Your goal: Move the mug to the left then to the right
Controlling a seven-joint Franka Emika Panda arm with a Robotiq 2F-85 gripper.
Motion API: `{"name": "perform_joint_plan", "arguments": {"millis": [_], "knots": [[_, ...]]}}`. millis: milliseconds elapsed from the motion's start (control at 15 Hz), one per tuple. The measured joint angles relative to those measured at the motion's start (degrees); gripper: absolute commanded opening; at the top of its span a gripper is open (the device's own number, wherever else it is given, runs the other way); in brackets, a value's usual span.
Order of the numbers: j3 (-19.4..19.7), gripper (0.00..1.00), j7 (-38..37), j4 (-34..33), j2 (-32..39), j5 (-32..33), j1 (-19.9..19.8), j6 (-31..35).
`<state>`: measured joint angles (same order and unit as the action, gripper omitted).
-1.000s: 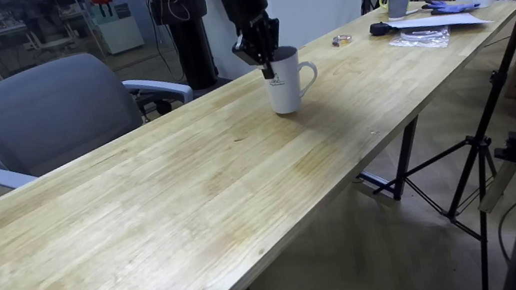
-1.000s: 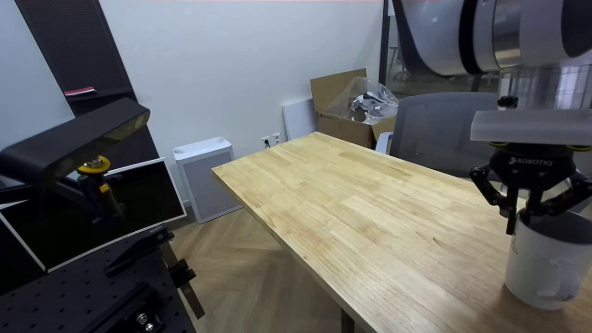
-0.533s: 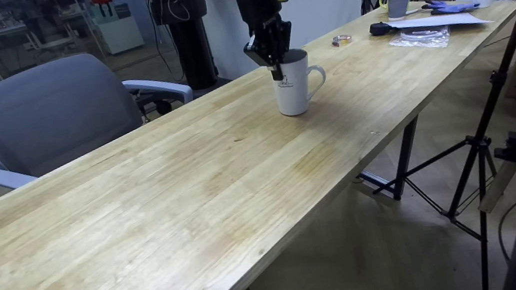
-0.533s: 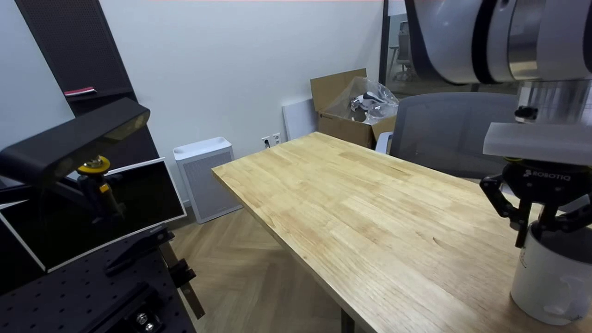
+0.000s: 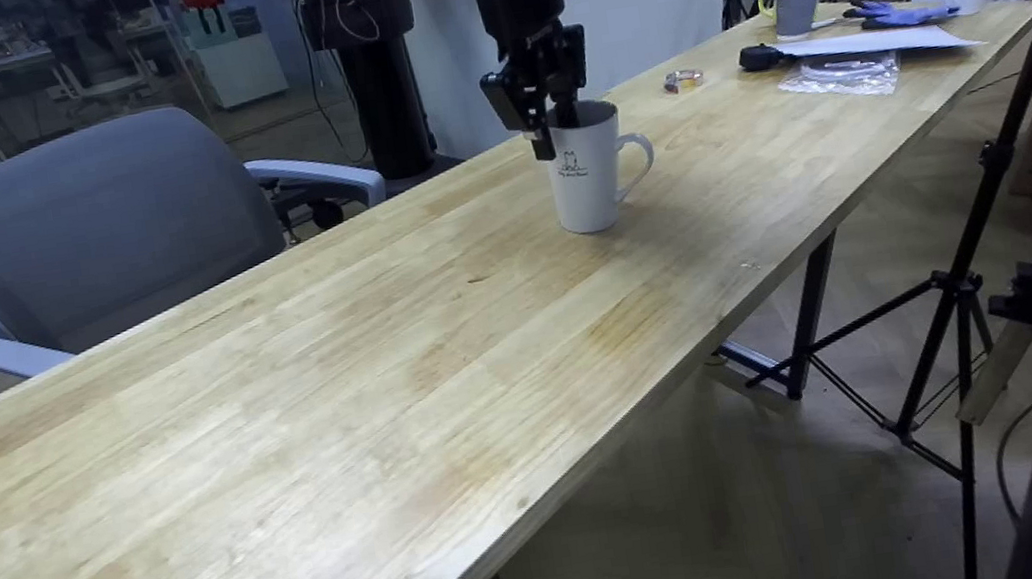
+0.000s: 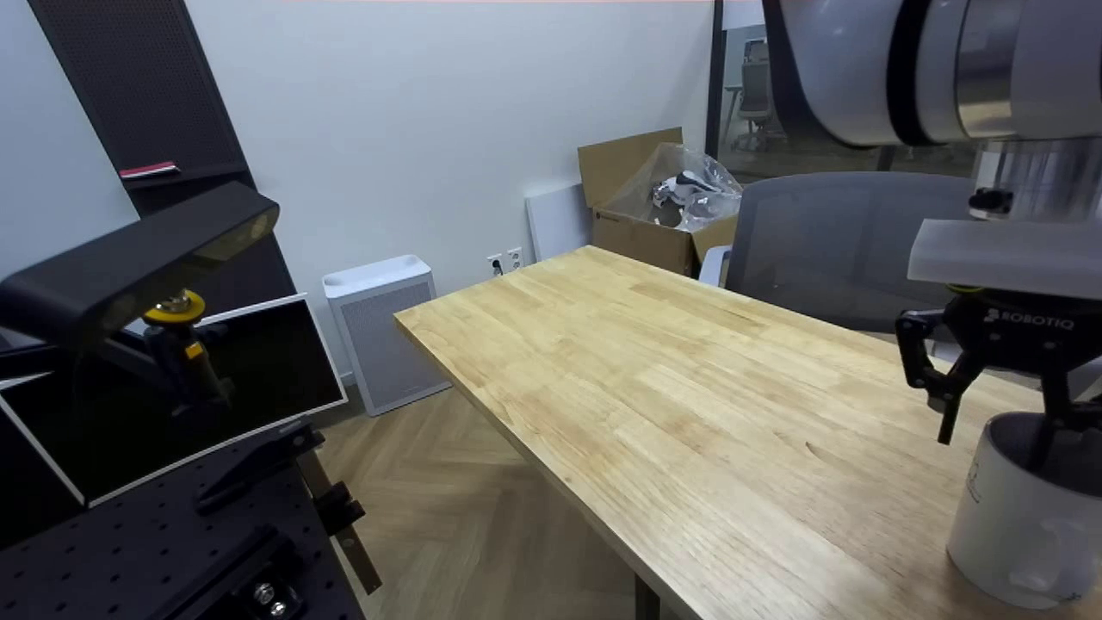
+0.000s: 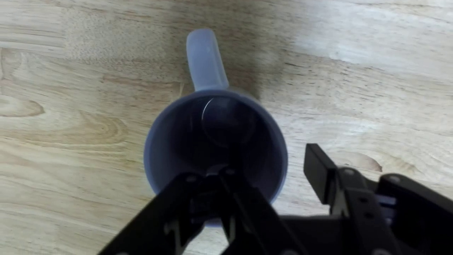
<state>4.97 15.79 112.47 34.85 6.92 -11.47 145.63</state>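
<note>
a white mug stands upright on the wooden table, between its long edges, the handle pointing toward the top of the wrist view; the gripper straddles one side of the rim, its fingers spread part of the way, one dipping inside the mug and the other outside across a visible gap, holding nothing; whether the inner one brushes the mug's wall cannot be told; the step in hand is judged to be letting the mug go; done well, it calls for a straight upward retreat, with the spread unaltered and no sideways drift until the inner tip clears the rim; a slanted pull could catch the ceramic and rock or tip the mug
</note>
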Motion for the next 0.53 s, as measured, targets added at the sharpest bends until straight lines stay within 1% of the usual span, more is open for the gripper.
{"name": "perform_joint_plan", "arguments": {"millis": [133, 200, 533], "knots": [[0.05, 0.95, -0.04, 0.0, -0.2, 0.07, 0.14, -0.09], [0.2, 0.99, -0.19, 0.0, -0.29, 0.3, 0.41, -0.22], [0.32, 1.0, -1.33, -0.76, -1.54, 0.98, 2.89, -3.32]]}}
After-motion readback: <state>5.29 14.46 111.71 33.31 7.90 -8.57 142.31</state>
